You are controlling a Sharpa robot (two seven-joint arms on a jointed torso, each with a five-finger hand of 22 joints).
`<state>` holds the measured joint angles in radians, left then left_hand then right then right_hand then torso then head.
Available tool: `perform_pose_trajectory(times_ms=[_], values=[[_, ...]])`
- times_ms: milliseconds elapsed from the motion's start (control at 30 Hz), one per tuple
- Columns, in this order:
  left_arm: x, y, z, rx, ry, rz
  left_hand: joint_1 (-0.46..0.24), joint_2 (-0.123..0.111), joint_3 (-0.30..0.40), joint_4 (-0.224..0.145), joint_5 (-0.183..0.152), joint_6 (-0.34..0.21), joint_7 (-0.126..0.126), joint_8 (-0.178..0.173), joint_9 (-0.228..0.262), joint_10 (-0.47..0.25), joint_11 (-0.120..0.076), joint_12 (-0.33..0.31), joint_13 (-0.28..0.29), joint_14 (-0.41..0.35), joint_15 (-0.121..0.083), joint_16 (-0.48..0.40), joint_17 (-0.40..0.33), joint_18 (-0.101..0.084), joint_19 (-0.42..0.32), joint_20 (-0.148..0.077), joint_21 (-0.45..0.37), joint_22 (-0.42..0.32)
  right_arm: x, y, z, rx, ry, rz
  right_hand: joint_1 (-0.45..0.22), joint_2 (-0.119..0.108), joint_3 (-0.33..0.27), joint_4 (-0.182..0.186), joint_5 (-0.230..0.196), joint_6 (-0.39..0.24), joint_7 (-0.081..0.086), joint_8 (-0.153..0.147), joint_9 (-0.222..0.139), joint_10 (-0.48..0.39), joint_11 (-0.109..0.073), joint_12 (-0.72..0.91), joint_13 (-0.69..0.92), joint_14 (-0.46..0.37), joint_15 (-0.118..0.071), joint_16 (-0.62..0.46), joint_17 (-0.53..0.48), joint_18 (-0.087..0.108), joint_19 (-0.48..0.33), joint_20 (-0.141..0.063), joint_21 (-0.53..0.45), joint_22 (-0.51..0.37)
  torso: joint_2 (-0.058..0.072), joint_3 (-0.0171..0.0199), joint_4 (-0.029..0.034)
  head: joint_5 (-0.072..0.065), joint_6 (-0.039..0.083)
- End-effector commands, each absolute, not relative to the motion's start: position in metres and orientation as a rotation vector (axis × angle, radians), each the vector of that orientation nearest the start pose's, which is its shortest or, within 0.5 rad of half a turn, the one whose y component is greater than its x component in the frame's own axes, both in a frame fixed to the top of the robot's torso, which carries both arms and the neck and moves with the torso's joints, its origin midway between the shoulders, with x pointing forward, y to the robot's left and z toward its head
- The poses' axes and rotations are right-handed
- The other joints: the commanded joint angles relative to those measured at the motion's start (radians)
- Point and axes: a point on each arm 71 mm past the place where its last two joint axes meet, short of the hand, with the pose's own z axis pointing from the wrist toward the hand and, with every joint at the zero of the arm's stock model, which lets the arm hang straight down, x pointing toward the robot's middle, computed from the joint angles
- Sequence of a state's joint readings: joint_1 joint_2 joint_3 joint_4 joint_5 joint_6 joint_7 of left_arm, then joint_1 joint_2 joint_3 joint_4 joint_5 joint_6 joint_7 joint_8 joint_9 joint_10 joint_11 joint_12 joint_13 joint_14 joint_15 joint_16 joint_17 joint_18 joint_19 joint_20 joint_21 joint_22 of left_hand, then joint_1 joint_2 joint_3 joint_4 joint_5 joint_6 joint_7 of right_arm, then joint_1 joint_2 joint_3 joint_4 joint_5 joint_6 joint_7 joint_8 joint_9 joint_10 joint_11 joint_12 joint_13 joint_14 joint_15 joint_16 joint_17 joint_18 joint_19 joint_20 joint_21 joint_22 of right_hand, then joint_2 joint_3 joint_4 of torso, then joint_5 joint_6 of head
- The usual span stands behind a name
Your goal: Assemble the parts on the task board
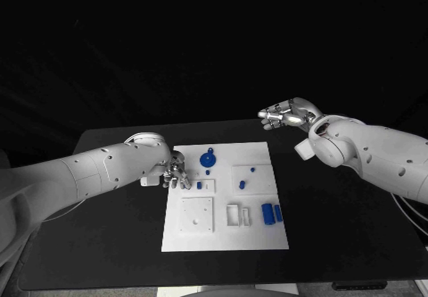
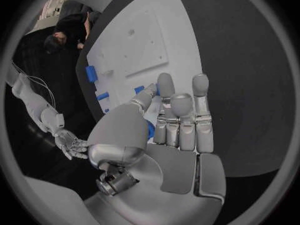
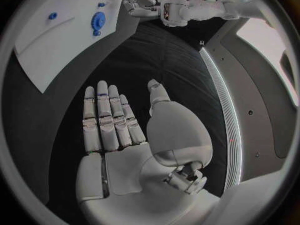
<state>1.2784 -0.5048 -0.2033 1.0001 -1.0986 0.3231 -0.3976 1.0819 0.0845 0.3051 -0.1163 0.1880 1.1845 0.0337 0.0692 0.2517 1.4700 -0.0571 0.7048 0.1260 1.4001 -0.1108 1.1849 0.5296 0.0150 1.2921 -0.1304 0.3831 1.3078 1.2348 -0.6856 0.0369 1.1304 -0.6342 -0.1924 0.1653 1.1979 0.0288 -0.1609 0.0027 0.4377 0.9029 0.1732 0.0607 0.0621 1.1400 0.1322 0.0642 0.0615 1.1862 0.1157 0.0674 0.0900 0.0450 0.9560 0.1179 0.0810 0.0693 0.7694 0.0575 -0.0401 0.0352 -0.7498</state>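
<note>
Black worktop (image 1: 107,247), white task board (image 1: 227,238) centred. Your left hand (image 1: 174,176) pinches a small blue part (image 2: 150,130) at the board's left edge, probably for seating; right hand (image 1: 286,114) spread, parked clear.

1. head view looks steeply down from above onto the whole task board (image 1: 225,235).
2. left wrist view sits close behind the left hand (image 2: 169,120), facing across the task board.
3. right wrist view looks past the right hand (image 3: 125,130), farther from the task board; all views share it.
</note>
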Motion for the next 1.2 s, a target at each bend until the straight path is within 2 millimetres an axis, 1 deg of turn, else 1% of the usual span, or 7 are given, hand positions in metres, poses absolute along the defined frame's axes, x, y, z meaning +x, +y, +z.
perform_pose_trajectory(times_ms=[33,167,300,800,900,1033,1200], values=[[0.5468,0.1977,-0.2670,-0.068,2.437,-0.204,0.004,0.012,-0.004,0.018,-0.002,-0.017,0.005,-0.004,-0.055,0.045,0.004,-0.007,0.003,-0.003,-0.002,-0.006,-0.003,0.003,0.010,0.000,-0.012,0.017,0.5646,-0.2369,-0.1652,0.581,1.625,1.111,-0.006,0.002,0.000,-0.001,0.004,-0.008,-0.001,-0.001,-0.001,-0.004,0.000,-0.003,-0.001,-0.005,0.001,-0.005,-0.002,-0.007,-0.008,-0.002,-0.001,-0.002,0.000,-0.0001,-0.0009,0.000,0.000],[0.5475,0.1983,-0.2666,-0.097,2.429,-0.216,0.008,0.014,0.004,0.007,0.008,-0.021,0.010,-0.004,-0.093,0.045,0.006,-0.013,0.003,-0.003,-0.003,-0.010,-0.008,0.003,0.013,-0.001,-0.020,0.018,0.5647,-0.2370,-0.1652,0.581,1.625,1.110,-0.006,0.002,0.000,-0.001,0.004,-0.008,-0.001,-0.001,-0.001,-0.004,0.000,-0.003,-0.001,-0.005,0.001,-0.005,-0.002,-0.007,-0.008,-0.002,-0.001,-0.002,0.000,-0.0003,-0.0010,0.000,0.001],[0.5473,0.1984,-0.2667,-0.114,2.434,-0.228,0.017,0.019,0.011,-0.011,0.014,-0.026,0.012,-0.004,-0.102,0.045,0.007,-0.015,0.004,-0.004,-0.002,-0.011,-0.009,0.003,0.014,-0.001,-0.021,0.019,0.5648,-0.2372,-0.1654,0.581,1.626,1.110,-0.006,0.001,-0.001,-0.002,0.006,-0.008,-0.001,-0.001,-0.001,-0.004,0.000,-0.003,-0.001,-0.006,0.001,-0.005,-0.002,-0.007,-0.008,-0.002,-0.001,-0.002,0.000,-0.0004,-0.0002,-0.001,0.000],[0.5456,0.1958,-0.2674,-0.148,2.457,-0.294,0.084,0.037,0.028,-0.077,0.024,0.023,0.007,-0.001,-0.092,0.046,0.010,-0.006,0.007,-0.002,0.005,-0.005,-0.008,0.010,0.008,0.007,-0.015,0.021,0.5652,-0.2368,-0.1659,0.581,1.628,1.110,-0.006,0.001,-0.001,-0.002,0.006,-0.008,-0.001,-0.001,-0.001,-0.004,0.000,-0.003,-0.001,-0.006,0.001,-0.005,-0.002,-0.007,-0.008,-0.002,-0.001,-0.002,0.000,0.0002,-0.0004,0.000,-0.001],[0.5459,0.1956,-0.2670,-0.153,2.448,-0.305,0.074,0.032,0.035,-0.082,0.053,0.046,0.001,-0.002,-0.085,0.045,0.006,-0.006,0.005,-0.001,0.004,-0.003,-0.009,0.013,0.006,0.008,-0.011,0.020,0.5652,-0.2369,-0.1660,0.581,1.629,1.110,-0.006,0.001,-0.001,-0.002,0.006,-0.008,-0.001,-0.001,-0.001,-0.004,0.000,-0.003,-0.001,-0.006,0.001,-0.005,-0.002,-0.007,-0.008,-0.002,-0.001,-0.002,0.000,0.0000,-0.0005,0.000,-0.001],[0.5461,0.1955,-0.2664,-0.170,2.437,-0.325,0.025,0.013,0.062,-0.101,0.149,0.082,-0.010,-0.001,-0.072,0.045,-0.003,-0.011,0.001,-0.002,0.000,-0.002,-0.009,0.011,0.005,0.004,-0.006,0.020,0.5652,-0.2370,-0.1660,0.582,1.630,1.110,-0.006,0.002,0.000,-0.002,0.007,-0.006,-0.001,-0.001,-0.001,-0.004,0.000,-0.003,-0.001,-0.006,0.001,-0.005,-0.002,-0.007,-0.008,-0.002,-0.001,-0.002,0.000,0.0005,-0.0001,-0.001,-0.001],[0.5454,0.1946,-0.2660,-0.178,2.432,-0.342,-0.009,0.012,0.082,-0.121,0.170,0.097,-0.016,-0.002,-0.045,0.045,-0.008,-0.013,-0.002,-0.002,-0.003,-0.002,-0.008,0.007,0.004,0.000,-0.002,0.020,0.5652,-0.2371,-0.1661,0.582,1.630,1.110,-0.006,0.002,0.000,-0.004,0.008,-0.007,-0.001,-0.001,-0.001,-0.004,0.000,-0.003,-0.001,-0.006,0.001,-0.005,-0.002,-0.007,-0.008,-0.002,-0.001,-0.002,0.000,0.0004,-0.0002,-0.001,-0.002]])
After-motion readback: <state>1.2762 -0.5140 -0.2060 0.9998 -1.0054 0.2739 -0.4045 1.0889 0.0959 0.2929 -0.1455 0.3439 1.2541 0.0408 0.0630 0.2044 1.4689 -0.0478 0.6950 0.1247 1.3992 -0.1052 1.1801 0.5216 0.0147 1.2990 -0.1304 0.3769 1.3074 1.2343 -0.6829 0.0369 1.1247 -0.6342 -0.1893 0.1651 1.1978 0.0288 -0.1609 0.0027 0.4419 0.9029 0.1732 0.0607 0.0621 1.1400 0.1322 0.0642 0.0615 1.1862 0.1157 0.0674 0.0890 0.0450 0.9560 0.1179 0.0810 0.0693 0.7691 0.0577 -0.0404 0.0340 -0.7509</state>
